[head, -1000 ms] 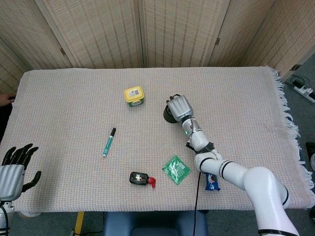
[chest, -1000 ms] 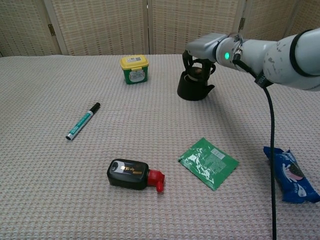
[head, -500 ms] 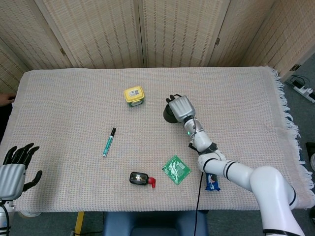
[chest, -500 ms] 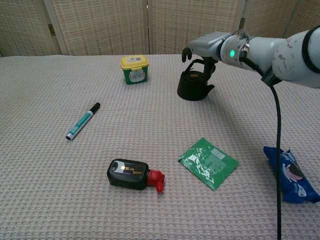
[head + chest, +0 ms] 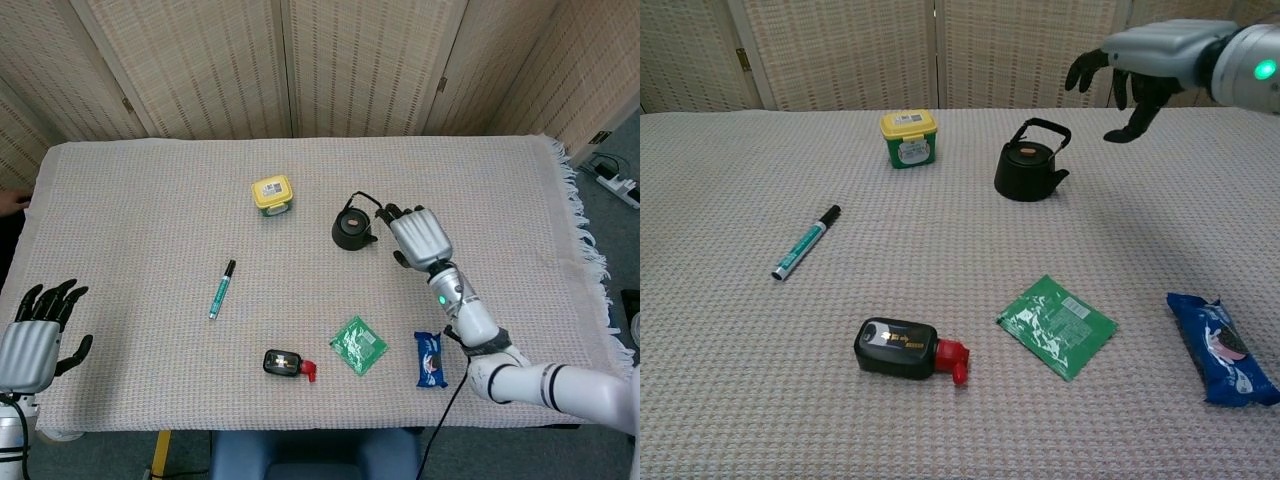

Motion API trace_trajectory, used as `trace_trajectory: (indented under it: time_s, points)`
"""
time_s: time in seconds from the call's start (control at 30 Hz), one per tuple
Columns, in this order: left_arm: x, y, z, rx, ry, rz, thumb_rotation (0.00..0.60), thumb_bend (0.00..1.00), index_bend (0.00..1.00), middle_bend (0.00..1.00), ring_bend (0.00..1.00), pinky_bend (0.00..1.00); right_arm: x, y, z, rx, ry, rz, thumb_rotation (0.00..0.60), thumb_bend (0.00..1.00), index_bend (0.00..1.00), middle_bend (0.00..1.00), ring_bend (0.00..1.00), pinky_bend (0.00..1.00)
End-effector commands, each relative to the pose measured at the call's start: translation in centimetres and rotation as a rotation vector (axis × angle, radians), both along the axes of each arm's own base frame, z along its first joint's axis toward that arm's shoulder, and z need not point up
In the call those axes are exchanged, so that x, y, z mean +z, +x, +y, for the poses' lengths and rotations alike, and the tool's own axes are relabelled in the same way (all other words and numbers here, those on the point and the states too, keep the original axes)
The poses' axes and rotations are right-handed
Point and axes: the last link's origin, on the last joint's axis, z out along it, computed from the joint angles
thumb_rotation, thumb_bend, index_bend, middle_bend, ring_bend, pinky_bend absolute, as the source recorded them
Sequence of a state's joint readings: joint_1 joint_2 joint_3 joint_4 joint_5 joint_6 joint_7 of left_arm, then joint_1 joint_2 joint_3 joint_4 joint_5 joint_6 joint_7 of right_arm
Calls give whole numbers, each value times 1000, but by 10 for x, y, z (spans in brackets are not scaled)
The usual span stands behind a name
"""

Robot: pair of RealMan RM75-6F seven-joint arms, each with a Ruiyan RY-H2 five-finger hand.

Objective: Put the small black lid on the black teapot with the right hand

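At the far left, low at the corner of the desk [image 5: 120, 190], the left hand [image 5: 35, 335] hangs idle, dark fingers spread and holding nothing. Moving right across the woven cloth, a teal marker [image 5: 806, 242] lies at a slant, and beyond it near the far side sits a yellow-lidded tub [image 5: 908, 138]. Nearer the front edge lies a black bottle with a red cap [image 5: 910, 350] on its side, then a flat green packet [image 5: 1055, 325].

In the middle stands the black teapot [image 5: 1028, 168], upright, handle arched over the top. The small black lid [image 5: 1027, 152] looks to be seated in its opening, knob up, though it is too small to tell whether it sits fully flush. So, as I judge it, the placing itself is done and the step in hand is the retreat.

Just right of the pot, the right hand [image 5: 1140, 75] is raised above the desk, fingers spread and curved downward, empty, clear of the handle. A blue snack packet [image 5: 1222, 346] lies near the front right.

What is left calls only for drawing the right arm away without brushing the handle or tipping the pot.
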State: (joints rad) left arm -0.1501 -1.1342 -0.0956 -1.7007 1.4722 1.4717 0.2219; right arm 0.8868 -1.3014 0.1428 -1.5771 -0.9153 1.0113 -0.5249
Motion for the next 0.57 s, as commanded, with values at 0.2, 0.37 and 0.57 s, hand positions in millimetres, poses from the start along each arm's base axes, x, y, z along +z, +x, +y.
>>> trace_trajectory:
  time_s: [0.2,0.37,0.57]
  points:
    - [-3,6,3,-25,2,-9,600,327,154,89,126,71,81,-87,109,-62,-151,-88,600,327,184,234,266,245]
    - [-6,10,3,-35,4,-17,600,327,148,89,126,71,100,-122,159,-89,-244,-123,600,326,181,223,255,218]
    - [-13,15,3,-40,-3,-18,600,327,148,89,126,70,97,-149,204,-176,-288,-193,600,327,180,220,251,211]
